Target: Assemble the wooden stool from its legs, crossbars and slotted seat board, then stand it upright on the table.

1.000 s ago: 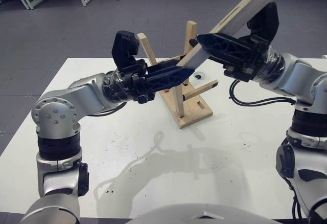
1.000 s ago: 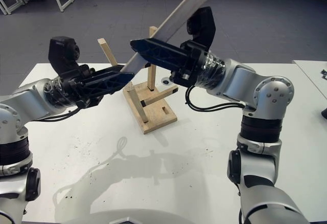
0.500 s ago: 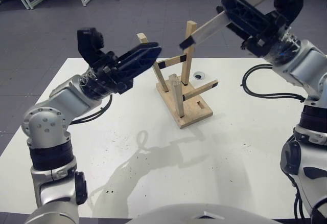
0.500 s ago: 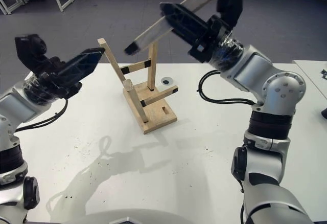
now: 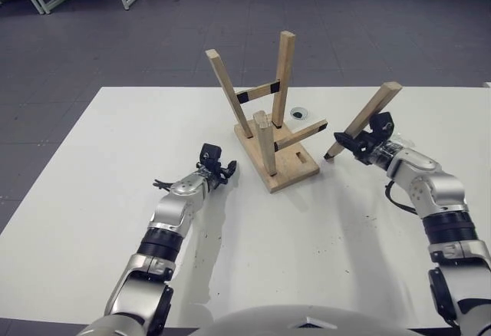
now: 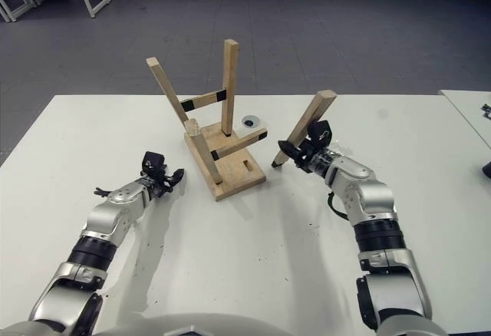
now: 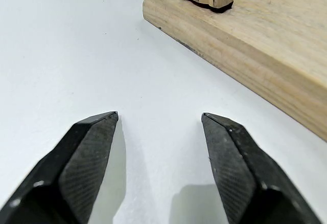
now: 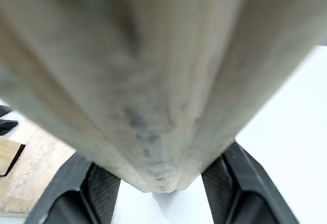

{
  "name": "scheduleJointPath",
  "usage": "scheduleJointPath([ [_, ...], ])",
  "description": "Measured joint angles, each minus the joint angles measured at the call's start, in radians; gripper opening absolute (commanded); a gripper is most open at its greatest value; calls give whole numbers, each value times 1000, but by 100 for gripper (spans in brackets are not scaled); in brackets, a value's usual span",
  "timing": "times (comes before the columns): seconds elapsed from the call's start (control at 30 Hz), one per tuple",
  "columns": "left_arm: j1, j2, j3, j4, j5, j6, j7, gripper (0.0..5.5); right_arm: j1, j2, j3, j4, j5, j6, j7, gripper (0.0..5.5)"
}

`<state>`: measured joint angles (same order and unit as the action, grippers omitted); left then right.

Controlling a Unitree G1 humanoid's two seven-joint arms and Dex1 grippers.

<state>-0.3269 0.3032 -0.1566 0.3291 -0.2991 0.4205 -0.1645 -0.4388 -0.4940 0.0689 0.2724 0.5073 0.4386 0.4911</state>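
Wooden leg [image 5: 373,109] sits clamped in right pincer [image 5: 347,141]; left pincer [image 7: 158,119] gapes empty

Flat seat board [image 5: 296,169], three legs [image 5: 285,67] up; fourth leg [image 5: 373,109] tilted beside it.

Leg: a pale wooden leg [image 8: 153,70] sits very near the lens, its grain smeared and a few dark marks near its end.
Right tool: the right tool [image 8: 158,157] clasps the leg, with two ribbed black fingers [image 8: 102,193] close against opposite flanks.
Bench: the white bench [image 8: 301,132] shows past the leg on both sides.
Seat board: part of the seat board [image 8: 36,183] lies flat on the bench.
Pale piece: a light wooden piece edged in black [image 8: 10,157] stands over the seat board.
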Motion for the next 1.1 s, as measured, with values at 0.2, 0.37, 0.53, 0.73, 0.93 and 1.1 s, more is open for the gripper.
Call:
scheduleJointPath([
  [0.2,-47,0,61,113,41,-54,-57,304,99,53,28,-216,16,98,58,204],
  [0.37,-97,24,103,255,80,-141,-139,304,231,137,71,-481,146,280,59,204],
  [0.53,-101,32,108,330,109,-254,-280,304,252,105,70,-590,158,291,106,204],
  [0.73,-121,32,113,380,147,-304,-327,304,78,57,97,-382,33,76,327,203],
  [0.93,-120,15,102,352,168,-298,-361,304,-35,93,171,-98,-90,-82,495,203],
  [1.1,-120,11,109,346,176,-294,-361,304,-94,86,203,9,-161,-180,594,203],
])
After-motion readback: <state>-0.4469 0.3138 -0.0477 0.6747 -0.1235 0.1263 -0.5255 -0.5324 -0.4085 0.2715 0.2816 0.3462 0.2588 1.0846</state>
